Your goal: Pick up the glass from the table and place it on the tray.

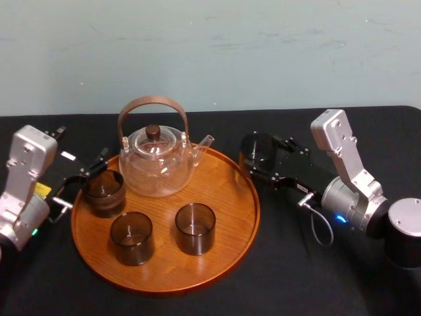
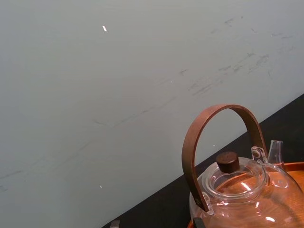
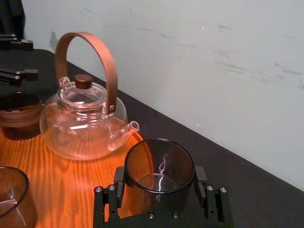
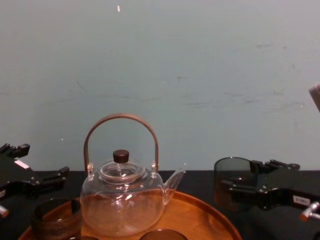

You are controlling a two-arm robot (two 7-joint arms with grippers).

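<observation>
Black cloth is seen under the tray. At its 2 o'clock, just outside the rim, the glass is clamped by the right gripper. The left gripper is held open at 10 o'clock.

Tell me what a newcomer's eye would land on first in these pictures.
The clear glass teapot with its arched brown handle stands at the back of the big round orange-brown tray, which also carries three smoky glasses. Just off the tray's right rim, the right gripper is shut on a fourth smoky glass. The left gripper sits open at the tray's left edge.
</observation>
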